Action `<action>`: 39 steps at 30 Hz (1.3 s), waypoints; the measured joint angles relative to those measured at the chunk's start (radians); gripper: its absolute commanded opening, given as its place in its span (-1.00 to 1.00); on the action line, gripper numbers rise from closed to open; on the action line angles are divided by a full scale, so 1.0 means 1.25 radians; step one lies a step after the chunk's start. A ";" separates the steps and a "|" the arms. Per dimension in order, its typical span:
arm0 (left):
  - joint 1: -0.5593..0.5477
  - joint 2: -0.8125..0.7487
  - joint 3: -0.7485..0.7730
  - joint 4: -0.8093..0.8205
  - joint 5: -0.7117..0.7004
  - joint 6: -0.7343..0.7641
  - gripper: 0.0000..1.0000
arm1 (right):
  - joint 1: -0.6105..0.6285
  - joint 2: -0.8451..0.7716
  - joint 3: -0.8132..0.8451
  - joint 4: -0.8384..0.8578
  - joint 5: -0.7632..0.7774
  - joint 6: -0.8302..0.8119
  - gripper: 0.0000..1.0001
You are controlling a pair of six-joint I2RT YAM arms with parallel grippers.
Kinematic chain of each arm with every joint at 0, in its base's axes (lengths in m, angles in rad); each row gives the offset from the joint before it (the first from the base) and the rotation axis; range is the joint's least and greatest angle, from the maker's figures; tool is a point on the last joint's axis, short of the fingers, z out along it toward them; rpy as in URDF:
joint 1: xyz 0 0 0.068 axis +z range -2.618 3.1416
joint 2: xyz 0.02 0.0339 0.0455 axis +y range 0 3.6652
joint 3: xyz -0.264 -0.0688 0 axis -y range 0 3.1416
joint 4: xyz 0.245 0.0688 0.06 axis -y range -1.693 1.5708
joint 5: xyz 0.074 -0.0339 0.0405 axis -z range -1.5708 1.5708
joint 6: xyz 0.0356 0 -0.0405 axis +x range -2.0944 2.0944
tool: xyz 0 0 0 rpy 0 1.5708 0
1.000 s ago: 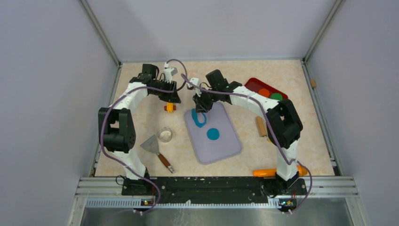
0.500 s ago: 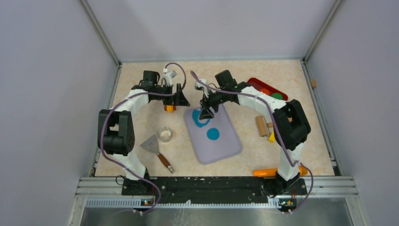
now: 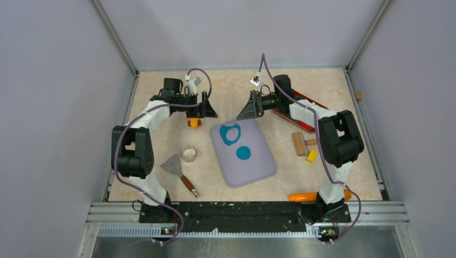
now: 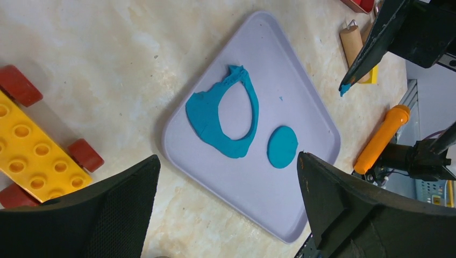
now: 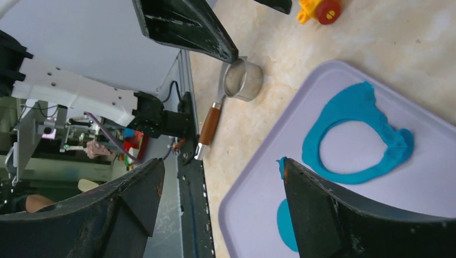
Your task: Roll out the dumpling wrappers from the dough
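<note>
- At the middle of the desk (image 3: 161, 97) lies a lavender mat (image 3: 253, 169). The dough (image 4: 204, 118), a flat ring with a hole cut out of it, sits at the mat's 11 o'clock. One round wrapper (image 4: 282, 146) lies near the mat's centre, just apart from the ring.
- Both arms hang above the desk at the mat's 12 o'clock edge. The left end effector (image 3: 207, 110) has its jaws wide apart and empty. The right end effector (image 3: 248, 109) is also spread and holds nothing, though a teal crumb (image 5: 280, 161) clings to one fingertip.
- I'd judge the next job to be reworking the ring: gather it into one lump away from the finished wrapper, then fetch the wooden roller (image 3: 298, 144) at the mat's 3 o'clock. Press evenly, and keep the crumb off the disc.
- The steel cutter cup (image 5: 243, 80), at the mat's 9 o'clock, looks empty.
- The red tray (image 3: 293, 120), at 1 o'clock, is mostly hidden under the right arm, so I cannot tell what is in it.
</note>
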 measured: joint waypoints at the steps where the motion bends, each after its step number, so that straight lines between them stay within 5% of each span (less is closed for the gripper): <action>1: -0.003 0.000 0.006 -0.003 -0.002 0.005 0.98 | -0.001 0.000 0.000 0.008 -0.010 0.018 0.67; 17: -0.168 0.107 0.170 0.027 0.062 -0.055 0.98 | -0.004 -0.039 0.000 0.003 0.028 0.029 0.72; 39: -0.177 0.199 0.175 0.104 0.060 -0.189 0.98 | 0.023 -0.060 0.000 -0.073 0.113 -0.033 0.72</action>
